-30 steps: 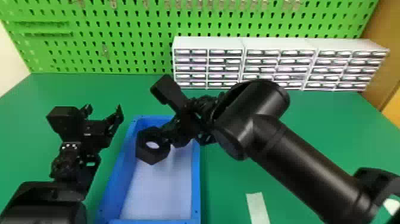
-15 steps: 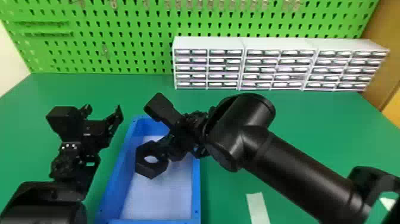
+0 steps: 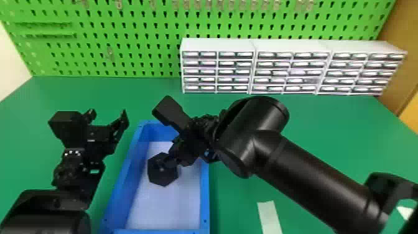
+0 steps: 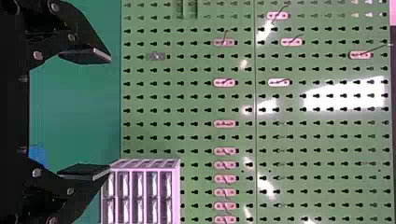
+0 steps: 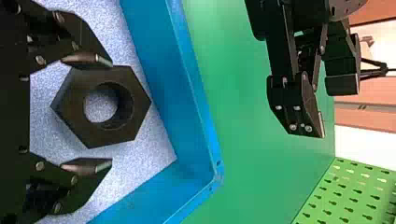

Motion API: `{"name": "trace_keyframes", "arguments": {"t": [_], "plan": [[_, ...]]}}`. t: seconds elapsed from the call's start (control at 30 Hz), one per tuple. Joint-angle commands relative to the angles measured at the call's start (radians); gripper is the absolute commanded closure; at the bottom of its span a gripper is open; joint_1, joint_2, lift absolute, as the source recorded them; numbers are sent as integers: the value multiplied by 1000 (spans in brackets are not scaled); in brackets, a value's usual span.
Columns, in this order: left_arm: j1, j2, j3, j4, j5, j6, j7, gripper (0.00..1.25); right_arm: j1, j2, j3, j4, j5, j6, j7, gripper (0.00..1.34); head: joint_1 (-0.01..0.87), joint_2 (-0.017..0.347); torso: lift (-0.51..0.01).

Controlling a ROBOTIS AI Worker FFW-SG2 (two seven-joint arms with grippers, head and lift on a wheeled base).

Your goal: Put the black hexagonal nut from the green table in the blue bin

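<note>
The right claw [image 3: 168, 162] stands wide, the hexagonal nut [image 5: 71, 106] between its fingers in the blue bin [image 3: 204, 199].

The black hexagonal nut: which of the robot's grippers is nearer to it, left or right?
Right. The right gripper is at the blue bin, its open fingers on opposite sides of the nut. The left gripper is outside the bin, off to its left.
</note>
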State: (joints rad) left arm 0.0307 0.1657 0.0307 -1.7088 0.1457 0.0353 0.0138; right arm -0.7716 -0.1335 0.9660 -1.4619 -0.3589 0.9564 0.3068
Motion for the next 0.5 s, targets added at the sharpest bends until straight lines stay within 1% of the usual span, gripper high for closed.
{"name": "trace_keyframes", "arguments": {"t": [0.0,0.47], "plan": [[0,0,0,0,0,0,0,418,0,0,-6,0,5,4,0,160,686,52,-97],[2,0,0,0,0,0,0,418,2,-2,-15,0,8,15,2,160,686,52,-97]]}}
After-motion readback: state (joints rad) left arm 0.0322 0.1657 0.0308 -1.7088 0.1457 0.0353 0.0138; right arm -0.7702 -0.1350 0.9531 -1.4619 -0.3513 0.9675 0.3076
